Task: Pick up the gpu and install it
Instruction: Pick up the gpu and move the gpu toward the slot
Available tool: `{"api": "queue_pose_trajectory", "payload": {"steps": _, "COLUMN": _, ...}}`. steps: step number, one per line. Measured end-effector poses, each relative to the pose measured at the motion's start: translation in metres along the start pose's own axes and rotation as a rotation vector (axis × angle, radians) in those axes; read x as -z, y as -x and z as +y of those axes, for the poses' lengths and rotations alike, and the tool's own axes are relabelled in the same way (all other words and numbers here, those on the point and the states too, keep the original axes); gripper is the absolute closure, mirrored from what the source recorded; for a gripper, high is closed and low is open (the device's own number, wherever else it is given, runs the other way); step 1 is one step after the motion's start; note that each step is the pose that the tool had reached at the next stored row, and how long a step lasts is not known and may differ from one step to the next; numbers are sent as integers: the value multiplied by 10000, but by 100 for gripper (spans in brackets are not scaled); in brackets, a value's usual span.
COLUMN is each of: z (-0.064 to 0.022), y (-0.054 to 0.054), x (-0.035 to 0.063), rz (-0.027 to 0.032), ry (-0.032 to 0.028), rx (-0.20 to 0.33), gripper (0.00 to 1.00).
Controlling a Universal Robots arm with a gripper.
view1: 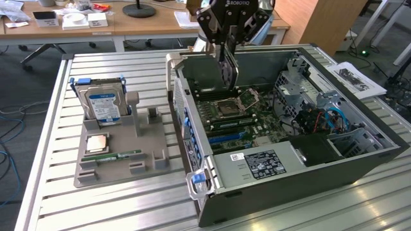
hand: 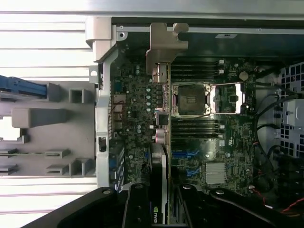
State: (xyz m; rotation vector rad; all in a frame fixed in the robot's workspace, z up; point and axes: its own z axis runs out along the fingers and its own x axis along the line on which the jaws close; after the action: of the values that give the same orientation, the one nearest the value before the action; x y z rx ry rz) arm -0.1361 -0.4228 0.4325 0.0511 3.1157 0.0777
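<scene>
**Item 1, gpu** [view1: 229,70]: green card with a black cooler. It is held upright on edge in the air above the open computer case [view1: 359,159], above the motherboard [view1: 247,122] and toward the case wall on the exterior view's left. In the wrist view the gpu [hand: 160,166] is seen edge-on. Its silver end bracket [hand: 164,45] is in the air toward the case's long far side wall, and the card runs alongside the CPU socket [hand: 190,99]. Its lower edge does not touch the board.

**Item 2, jaws**: black, closed on the upper edge of the gpu, one finger [hand: 137,209] on each face of the card.

**Item 3, computer case**: black tower lying on its side with the panel off. It contains the motherboard, the open CPU socket [view1: 229,107], a labelled power supply [view1: 260,163] and blue cables [view1: 334,118] on the exterior view's right.

**Item 4, grey parts holder** [view1: 115,168]: just beside the case on the exterior view's left. It carries:
- a silver hard drive with a blue label [view1: 104,107], standing upright
- a square processor chip [view1: 96,143], lying flat
- a narrow green memory stick [view1: 119,156], lying flat

**Item 5, bench** [view1: 96,211]: ribbed aluminium surface bearing the case and the holder.

**Item 6, printed sheet** [view1: 356,79]: lies at the bench edge on the exterior view's right.
</scene>
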Motion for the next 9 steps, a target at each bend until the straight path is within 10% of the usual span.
{"api": "queue_pose_trajectory", "payload": {"steps": 9, "z": 11, "y": 204, "x": -5, "rz": 0, "ry": 0, "rx": 0, "gripper": 73}}
